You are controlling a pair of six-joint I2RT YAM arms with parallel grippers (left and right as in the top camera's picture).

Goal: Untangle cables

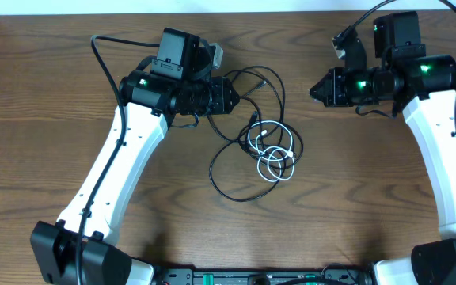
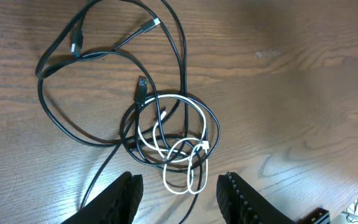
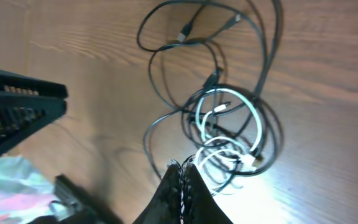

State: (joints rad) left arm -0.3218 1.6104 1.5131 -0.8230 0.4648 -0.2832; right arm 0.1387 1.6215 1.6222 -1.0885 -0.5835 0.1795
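Hovering over the tangle, my left claw has its fingers apart with nothing between them. A small loop of the white cable lies on the desk just below the gap. My right claw is pressed together and empty, held off to the right side of the heap.

The white coils lie inside the ring of the black cables at the middle of the desk, crossing it in several places. If I drop and close here, I judge I could pinch both cords at a crossing. A pull would then drag the whole knot or cinch it tighter. With my right claw closed, nothing pins the black cords down, so they would likely slide along too.

Counted: two claws and at least three cables, two or more black and one white. I make out five small plug ends, and cannot say which cord each belongs to.
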